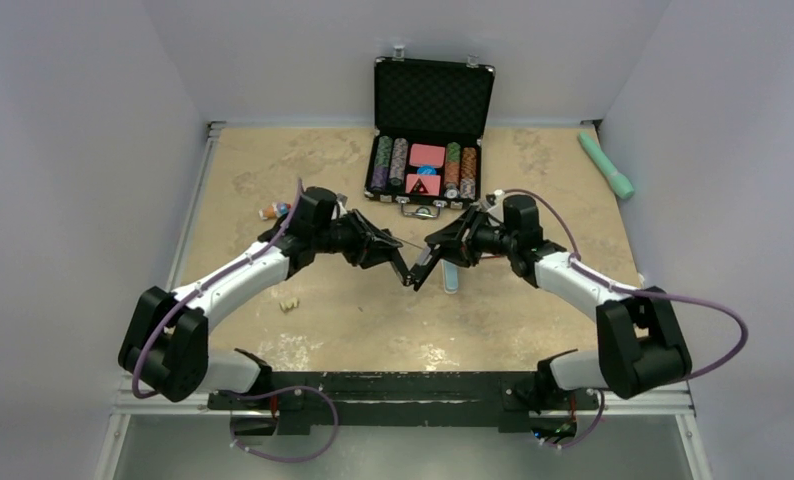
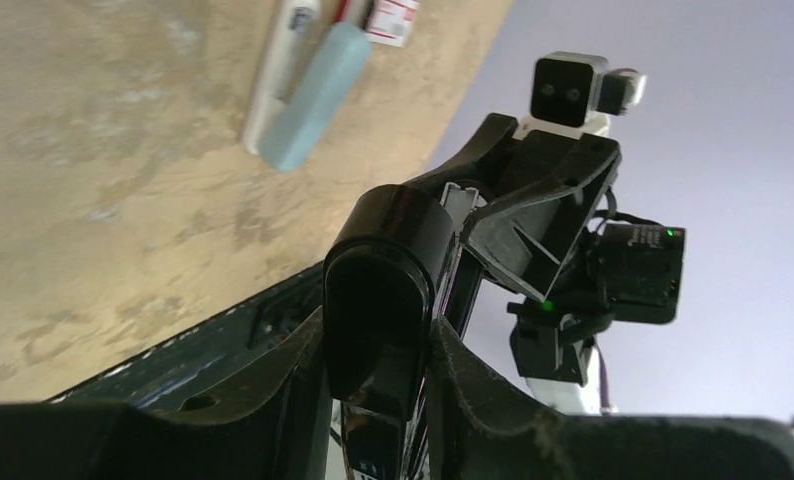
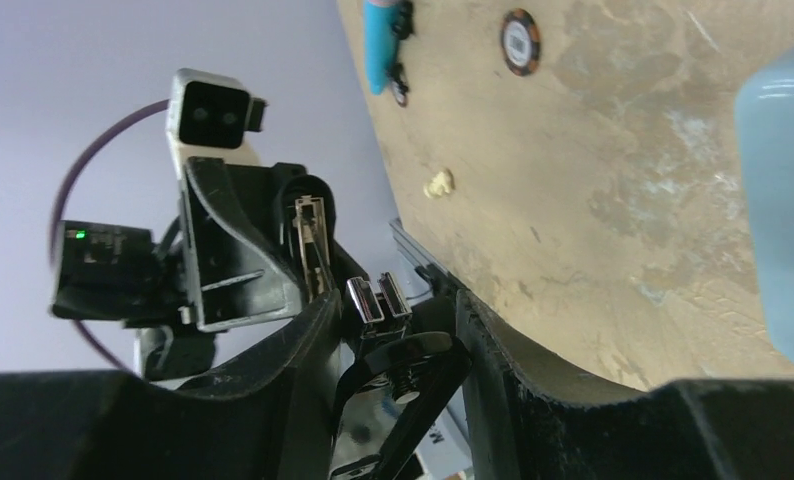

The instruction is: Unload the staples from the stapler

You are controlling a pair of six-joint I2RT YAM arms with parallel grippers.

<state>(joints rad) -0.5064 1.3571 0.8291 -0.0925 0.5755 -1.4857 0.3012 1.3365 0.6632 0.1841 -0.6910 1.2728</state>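
Observation:
The black stapler (image 1: 419, 268) is held open in the air over the middle of the table, between both grippers. My left gripper (image 1: 403, 266) is shut on one black arm of the stapler (image 2: 378, 290). My right gripper (image 1: 433, 258) is shut on the other arm, whose silvery metal end (image 3: 378, 298) and black lever show between its fingers. In the right wrist view the arm held by the left gripper shows its silvery channel (image 3: 309, 232). I cannot make out the staples in any view.
An open black case (image 1: 433, 95) with poker chips stands at the back centre. A teal tube (image 1: 606, 165) lies back right. A light blue object (image 1: 451, 276) lies below the right gripper. A cream lump (image 1: 289, 305) and a small colourful item (image 1: 273, 211) lie left.

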